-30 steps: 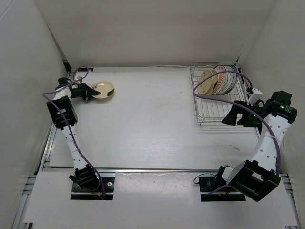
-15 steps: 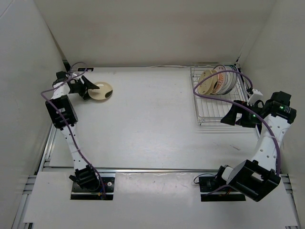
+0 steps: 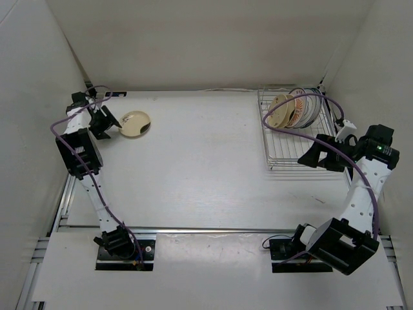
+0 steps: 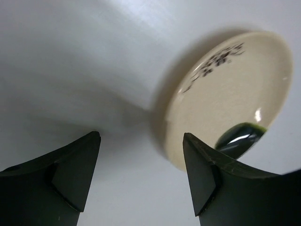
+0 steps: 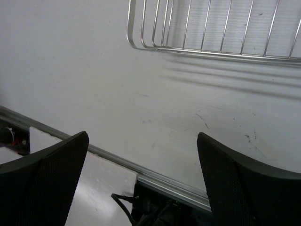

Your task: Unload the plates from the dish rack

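Note:
A cream-yellow plate point(image 3: 134, 123) with a dark spot lies flat on the table at the far left. Just left of it, my left gripper point(image 3: 108, 123) stands open and apart from it. In the left wrist view the plate point(image 4: 235, 89) lies beyond the right finger, and only bare table shows inside the left gripper point(image 4: 141, 141). The dish rack point(image 3: 293, 152) stands at the far right with about five plates point(image 3: 295, 110) on edge at its back end. My right gripper point(image 3: 310, 157) hovers open at the rack's near right side. The right wrist view shows the rack's corner point(image 5: 211, 33) above the empty right gripper point(image 5: 142, 136).
White walls close in on the left, back and right. A purple cable point(image 3: 303, 132) arcs over the rack from the right arm. A metal rail point(image 3: 213, 230) runs along the table's near edge, and it also shows as a rail point(image 5: 160, 176) low in the right wrist view.
My left gripper has opened, let go of the cream-yellow plate and drawn back to the left. The plate now lies on the table. The right arm has barely moved.

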